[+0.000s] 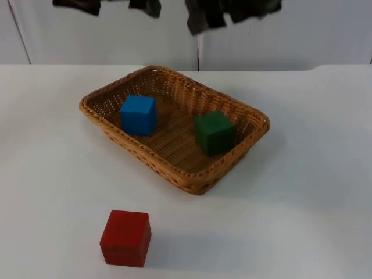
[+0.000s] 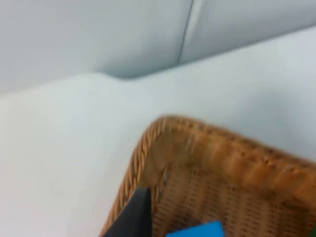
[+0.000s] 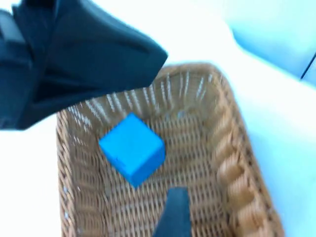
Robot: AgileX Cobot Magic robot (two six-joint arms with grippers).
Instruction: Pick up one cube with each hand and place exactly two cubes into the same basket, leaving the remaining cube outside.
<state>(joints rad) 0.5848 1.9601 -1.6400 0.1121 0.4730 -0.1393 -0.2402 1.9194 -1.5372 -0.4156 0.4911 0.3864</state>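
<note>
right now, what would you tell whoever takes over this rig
Left gripper: raised over the basket's far left corner, carrying nothing.
Right gripper: raised over the basket, well to the right of the blue cube, carrying nothing.
Things: blue cube in the basket's left part, green cube in its right part, apart from each other. Red cube on the table in front of the basket.
Done: two cubes in one basket, one outside.
Left: nothing apparent; perhaps park the arms.
</note>
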